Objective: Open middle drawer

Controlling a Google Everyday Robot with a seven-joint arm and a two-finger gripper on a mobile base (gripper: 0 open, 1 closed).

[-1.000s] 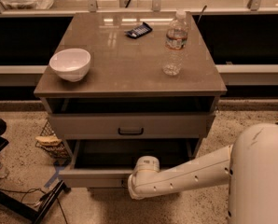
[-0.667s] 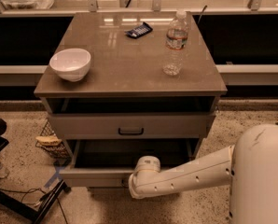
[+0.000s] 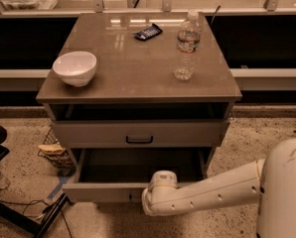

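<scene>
The gripper (image 3: 159, 184) is sitting at the front lip of the bottom drawer (image 3: 103, 192), which is standing pulled out, and I cannot tell whether it is open or closed. The middle drawer (image 3: 138, 132) is lying just above the gripper, looking shut, its black handle (image 3: 139, 140) up and slightly left of it. The main risk is that the gripper is working at the wrong drawer: pulling here would only be dragging the bottom one further. Rising for the handle, the arm (image 3: 212, 192) could be catching on the open drawer's front and jolting the cabinet, tipping the water bottle (image 3: 186, 46) standing on the tabletop (image 3: 133, 68) far above. Against the earlier frame almost nothing is changing: the arm is barely shifting and the bottom drawer is coming out a little further.
</scene>
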